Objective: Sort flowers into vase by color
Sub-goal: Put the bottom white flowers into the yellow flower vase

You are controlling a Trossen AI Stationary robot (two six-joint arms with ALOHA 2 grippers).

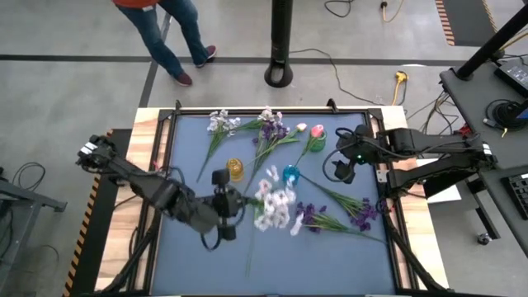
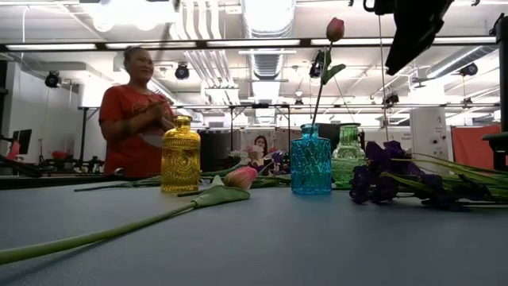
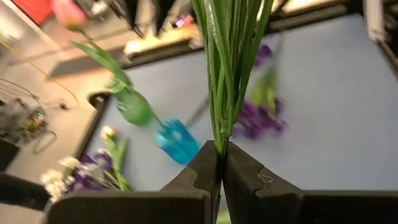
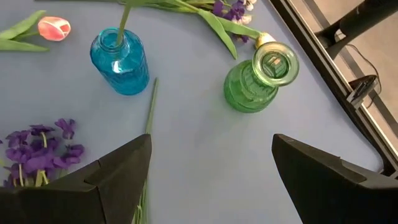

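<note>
Green stems fill my left wrist view, pinched tight between my left fingers [image 3: 219,180], which are closed on the white blossom spray [image 1: 276,206] well above the blue desk [image 1: 190,140]. From overhead, its pale heads sit near the middle of the desk, beside the blue vase [image 1: 289,174], and its long axis runs from my grip out toward those blossoms, heads pointing away from my wrist. To do this well, I reckon I should first tip the spray until the cut ends hang down, then line them over a narrow vase mouth before lowering; the bundle is loose and could splay. My right fingers [image 4: 211,168] are spread wide and empty, hovering over the desk near the green vase [image 4: 260,79], which holds a pink tulip [image 2: 335,29]. Yellow vase [image 1: 236,169] stands empty, and purple sprays [image 1: 363,210] lie flat on the right.
</note>
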